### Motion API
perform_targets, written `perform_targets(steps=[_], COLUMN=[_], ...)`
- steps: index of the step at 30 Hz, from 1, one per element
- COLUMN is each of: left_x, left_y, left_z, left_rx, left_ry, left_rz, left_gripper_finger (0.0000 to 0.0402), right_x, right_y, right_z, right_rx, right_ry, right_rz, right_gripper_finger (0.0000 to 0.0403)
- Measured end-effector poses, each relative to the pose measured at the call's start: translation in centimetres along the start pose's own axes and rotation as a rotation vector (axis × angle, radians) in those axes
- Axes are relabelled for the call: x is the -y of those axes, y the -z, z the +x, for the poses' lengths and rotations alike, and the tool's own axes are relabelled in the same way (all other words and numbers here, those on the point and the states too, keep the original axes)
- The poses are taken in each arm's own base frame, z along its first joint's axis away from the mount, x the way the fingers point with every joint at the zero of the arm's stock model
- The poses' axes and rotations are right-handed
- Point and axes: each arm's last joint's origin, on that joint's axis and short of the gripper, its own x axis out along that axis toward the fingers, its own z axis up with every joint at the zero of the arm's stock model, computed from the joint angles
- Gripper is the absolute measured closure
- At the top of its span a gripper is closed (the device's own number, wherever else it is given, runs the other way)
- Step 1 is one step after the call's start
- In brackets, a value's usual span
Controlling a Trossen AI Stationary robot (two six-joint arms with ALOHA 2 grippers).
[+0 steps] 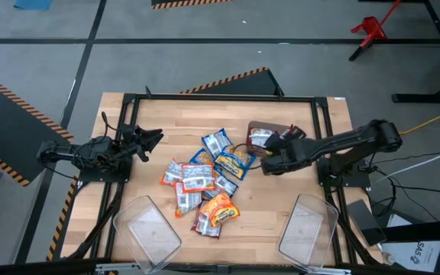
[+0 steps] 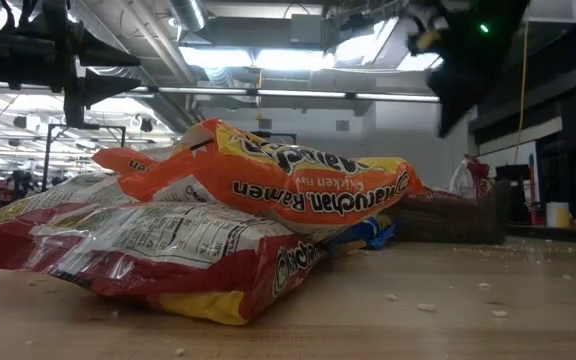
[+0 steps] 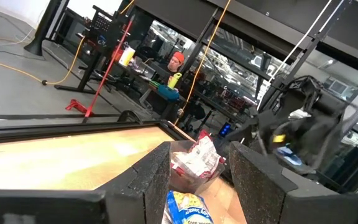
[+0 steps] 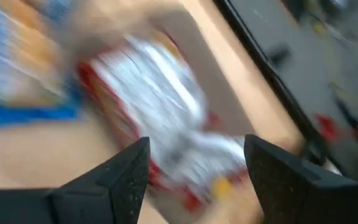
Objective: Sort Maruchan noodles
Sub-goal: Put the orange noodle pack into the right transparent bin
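Several Maruchan noodle packets (image 1: 202,180) lie in a loose overlapping heap at the middle of the table. An orange one (image 1: 220,208) rests on top at the near side and fills the low view (image 2: 268,180). A red-and-white packet (image 1: 260,138) lies in a small brown box (image 1: 275,128) at the far right. My right gripper (image 1: 267,162) hangs open just near of that box, and the packet (image 4: 160,93) shows below its spread fingers (image 4: 197,165). My left gripper (image 1: 157,138) waits open at the table's left side, pointing toward the heap (image 3: 201,180).
Two clear plastic bins stand at the near edge, one left (image 1: 147,229) and one right (image 1: 308,228). A black frame (image 1: 220,97) runs around the wooden tabletop. Bare wood lies between the heap and the bins.
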Motion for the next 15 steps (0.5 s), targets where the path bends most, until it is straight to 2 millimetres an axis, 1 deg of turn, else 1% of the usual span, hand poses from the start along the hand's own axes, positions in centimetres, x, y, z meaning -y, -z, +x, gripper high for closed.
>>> perform_targets(steps=[3, 6, 7, 8, 10, 15], left_x=[0.0, 0.0, 0.0, 0.0, 0.0, 0.0], left_y=[0.0, 0.0, 0.0, 0.0, 0.0, 0.0], left_z=[0.0, 0.0, 0.0, 0.0, 0.0, 0.0], left_rx=[-0.001, -0.004, -0.004, -0.004, -0.005, -0.006], left_ry=[0.002, 0.008, 0.008, 0.008, 0.008, 0.012], left_rz=[0.000, 0.000, 0.000, -0.001, -0.001, -0.001], left_gripper_finger=[0.0243, 0.0243, 0.0243, 0.0243, 0.0243, 0.0243], right_x=[-1.6, -3.8, -4.7, -5.4, -6.6, -9.7], right_y=[-1.9, -3.8, -4.0, -4.0, -3.6, -1.3], right_z=[-0.6, -1.5, -1.7, -1.8, -1.9, -2.1], right_rx=[0.125, 0.258, 0.288, 0.296, 0.292, 0.190], right_ry=[-0.244, -0.583, -0.683, -0.751, -0.828, -0.870], right_rz=[-0.044, -0.167, -0.210, -0.251, -0.303, -0.352], right_gripper_finger=[0.0157, 0.0157, 0.0157, 0.0157, 0.0157, 0.0157])
